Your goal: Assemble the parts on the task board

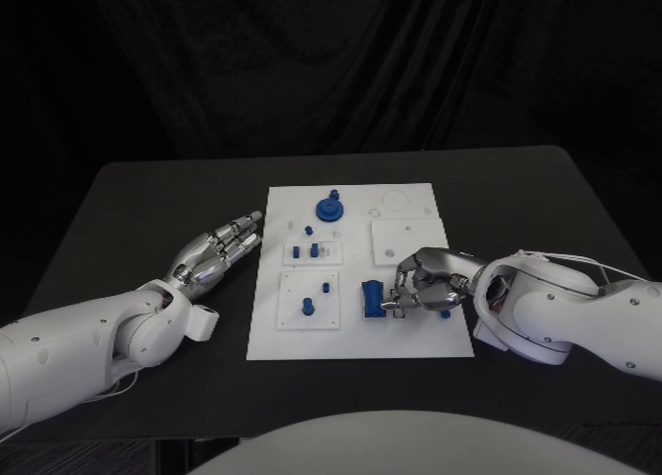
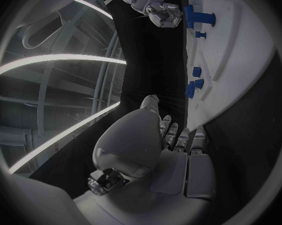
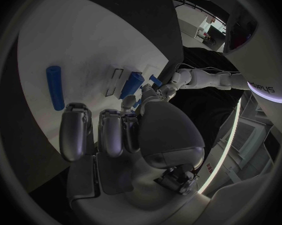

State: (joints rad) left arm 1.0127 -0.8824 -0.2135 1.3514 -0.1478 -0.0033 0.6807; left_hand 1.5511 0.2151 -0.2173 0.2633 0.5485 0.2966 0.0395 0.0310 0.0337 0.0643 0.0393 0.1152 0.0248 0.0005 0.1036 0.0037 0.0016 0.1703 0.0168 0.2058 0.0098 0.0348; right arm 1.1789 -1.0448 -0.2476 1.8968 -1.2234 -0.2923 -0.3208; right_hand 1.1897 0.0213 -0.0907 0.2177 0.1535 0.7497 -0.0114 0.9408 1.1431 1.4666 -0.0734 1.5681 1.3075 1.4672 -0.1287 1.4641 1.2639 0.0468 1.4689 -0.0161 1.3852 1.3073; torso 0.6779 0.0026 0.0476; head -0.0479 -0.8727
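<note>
The white task board (image 1: 417,336) lies mid-table. At its far end stands a blue knob (image 1: 331,209), with small blue pegs (image 1: 318,249) nearer on the left side. My right hand (image 1: 427,282) hovers over the board's near right part, fingers curled, their tips beside an upright blue block (image 1: 373,298). A trace of blue shows at the fingertips; whether anything is held is unclear. In the right wrist view a blue cylinder (image 3: 55,87) lies loose on the board (image 3: 85,45) beyond the curled fingers (image 3: 110,132). My left hand (image 1: 217,252) is held outstretched beside the board's left edge, holding nothing.
Two more blue pegs (image 1: 317,297) stand in a small plate on the board's near left. The left wrist view shows the board's edge (image 2: 241,60), blue pegs (image 2: 194,80) and the right hand (image 2: 156,7) by the block (image 2: 200,17). Black table (image 1: 159,208) surrounds the board.
</note>
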